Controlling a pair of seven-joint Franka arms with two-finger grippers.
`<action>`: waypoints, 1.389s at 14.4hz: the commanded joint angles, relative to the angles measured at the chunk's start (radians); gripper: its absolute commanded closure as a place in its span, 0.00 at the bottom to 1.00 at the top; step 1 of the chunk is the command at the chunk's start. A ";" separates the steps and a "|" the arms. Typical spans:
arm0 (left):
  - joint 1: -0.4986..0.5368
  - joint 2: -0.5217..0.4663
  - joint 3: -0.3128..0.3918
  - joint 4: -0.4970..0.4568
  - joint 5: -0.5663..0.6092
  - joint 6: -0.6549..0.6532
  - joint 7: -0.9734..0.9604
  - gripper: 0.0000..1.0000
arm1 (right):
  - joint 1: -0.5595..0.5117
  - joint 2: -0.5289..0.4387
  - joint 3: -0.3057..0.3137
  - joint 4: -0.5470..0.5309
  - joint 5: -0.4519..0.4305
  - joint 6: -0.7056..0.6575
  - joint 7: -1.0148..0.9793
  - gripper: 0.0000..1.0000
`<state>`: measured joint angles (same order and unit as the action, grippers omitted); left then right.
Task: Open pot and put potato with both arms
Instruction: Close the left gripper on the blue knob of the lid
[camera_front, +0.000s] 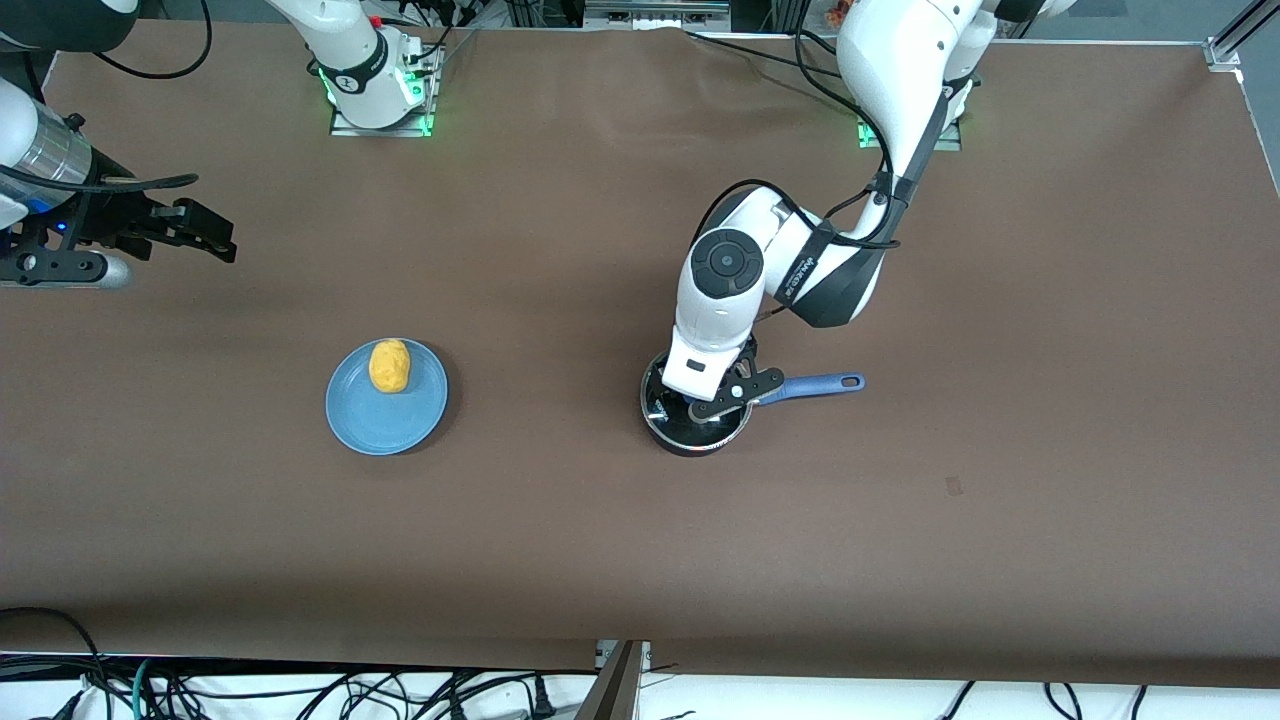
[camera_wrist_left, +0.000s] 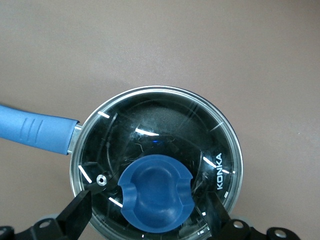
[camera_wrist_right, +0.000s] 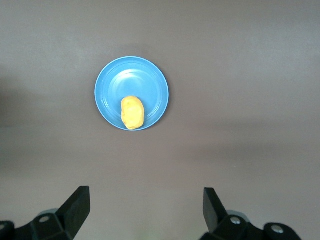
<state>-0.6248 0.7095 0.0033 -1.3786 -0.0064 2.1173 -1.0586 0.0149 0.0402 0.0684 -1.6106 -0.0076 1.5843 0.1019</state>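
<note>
Because the glass lid (camera_wrist_left: 157, 170) looks slick and breakable, the spread-fingered left gripper (camera_wrist_left: 150, 215) directly above the pot (camera_front: 697, 425) should pinch its blue knob (camera_wrist_left: 156, 192), while the right gripper (camera_wrist_right: 145, 210) waits, fingers apart, above the table, the potato (camera_wrist_right: 132, 112) well ahead of it.

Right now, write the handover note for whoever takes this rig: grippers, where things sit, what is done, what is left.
Left gripper: open, low over the pot, jaws either side of the blue knob of the glass lid, not yet closed on it.
Right gripper: open, waiting high above the table at the right arm's end, holding nothing.
Pot: on the table toward the left arm's end, lid on, blue handle pointing to that end.
Potato: on the light-blue plate, toward the right arm's end.
Done: left gripper lined up on the knob.
Left: grip the knob, lift the lid off, pick the potato, put it in the pot.
</note>
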 joint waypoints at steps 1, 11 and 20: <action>0.002 0.022 0.004 0.024 0.019 0.003 -0.024 0.00 | -0.007 0.006 0.001 0.015 0.017 -0.003 -0.016 0.00; 0.001 0.034 0.006 0.041 0.019 0.018 -0.072 0.21 | -0.006 0.004 0.001 0.011 0.015 -0.029 -0.008 0.00; 0.001 0.028 0.004 0.046 0.019 0.015 -0.072 0.60 | -0.004 0.090 0.002 0.011 0.034 -0.017 -0.015 0.00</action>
<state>-0.6239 0.7289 0.0073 -1.3597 -0.0064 2.1399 -1.1133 0.0153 0.0853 0.0687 -1.6113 0.0084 1.5720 0.1015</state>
